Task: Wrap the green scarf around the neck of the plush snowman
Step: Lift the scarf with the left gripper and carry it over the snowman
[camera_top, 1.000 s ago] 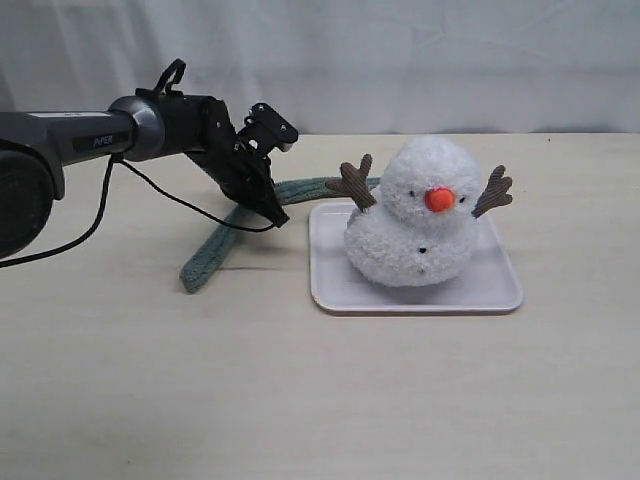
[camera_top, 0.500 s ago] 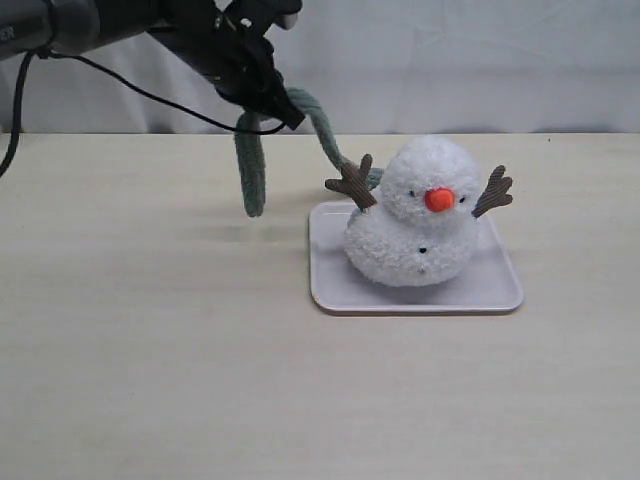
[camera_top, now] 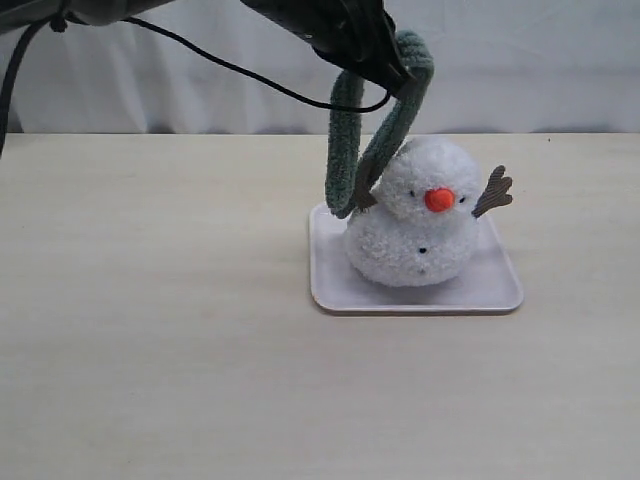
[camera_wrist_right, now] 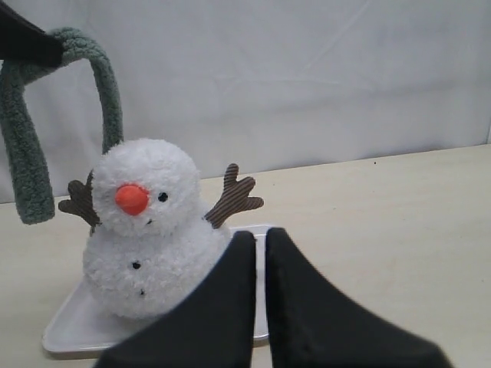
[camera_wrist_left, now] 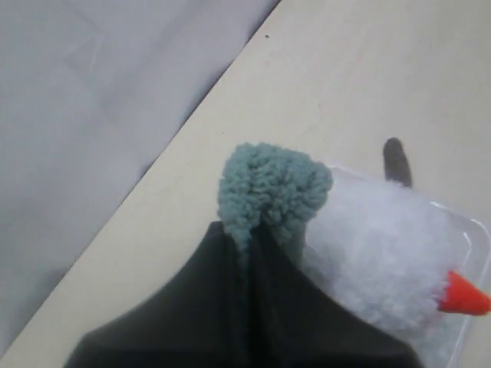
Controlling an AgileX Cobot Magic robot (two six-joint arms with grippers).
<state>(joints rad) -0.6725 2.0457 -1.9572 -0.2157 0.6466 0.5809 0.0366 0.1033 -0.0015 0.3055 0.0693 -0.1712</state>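
Your left claw [camera_top: 397, 72] was clamped shut on the long, ribbed, sage-green knitted scarf [camera_top: 345, 150], pinching it at a fold so that the fabric looped over the tips and hung down in two runs. The small fluffy white plush snowman [camera_top: 415, 240] lay below the claw and a little to its right, and the coming move turned on that offset. The scarf's long axis ran nearly straight up and down. One run ended free just left of the snowman, at about the height of the neck crease between head ball and body ball [camera_top: 400, 217]. The other dropped toward the far left side of the head, behind the brown twig arm (where that end finished was hidden). Nothing yet circled the neck. I judged that the loop had to travel right, across the head, before it came down.

Your left arm was plainly the nearer one, directly over the toy. Your right claw [camera_wrist_right: 259, 241] was shut on nothing and pointed at the snowman from low over the table [camera_top: 150, 350]; it was out of the exterior view.

The pale, shallow rectangular tray [camera_top: 500, 290] held the snowman alone, upright and near its middle. Whether any scarf touched the tray could not be told.
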